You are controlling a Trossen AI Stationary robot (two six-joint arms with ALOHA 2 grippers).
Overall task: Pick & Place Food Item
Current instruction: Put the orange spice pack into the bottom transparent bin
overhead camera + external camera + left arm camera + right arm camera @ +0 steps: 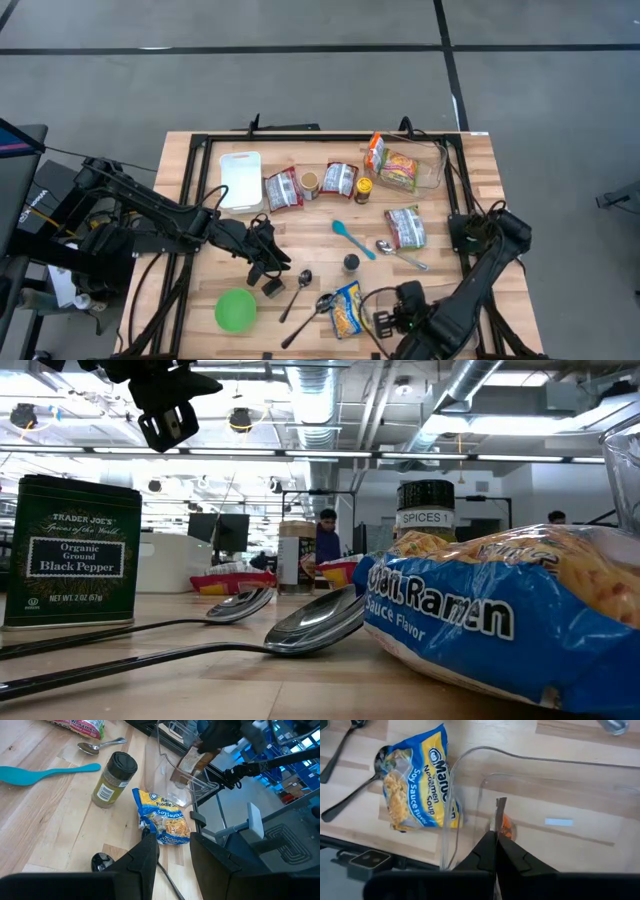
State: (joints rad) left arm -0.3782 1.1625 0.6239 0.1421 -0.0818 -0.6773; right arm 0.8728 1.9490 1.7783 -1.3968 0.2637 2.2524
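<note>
Butcher-block table [470, 170], pale wood strips, black metal frame around the working area.

Blue-and-yellow ramen packet [347, 308] lies flat near the front edge, crinkled glossy plastic, noodles printed on the face, "Soy Sauce Flavor" readable from the right wrist camera [417, 782]. From table height it bulks up as a puffy blue pillow [500, 620].

Right gripper [388, 322] hangs in the air just right of that packet, at the front edge. Its fingers [495, 852] are pressed together on a thin brown package above a clear plastic container [540, 800], rounded corners, nearly invisible walls. Container sits just beside the packet; whether they touch I cannot tell.

Left gripper [272, 272] hangs above the board left of centre, fingers [150, 860] a narrow gap apart, nothing between them.

Two shiny metal spoons [300, 290], long dark handles, lie between the left gripper and the packet. A cylindrical spice jar [351, 263] with black cap stands upright behind the packet. Turquoise plastic spatula [352, 238] further back. Green round bowl [235, 309] at front left. Dark green rectangular pepper tin [72, 552], matte, stands upright at table level.

Back row: white square tub [240, 180], red-labelled packets [283, 189], a second clear bin [415, 168] holding packets.
</note>
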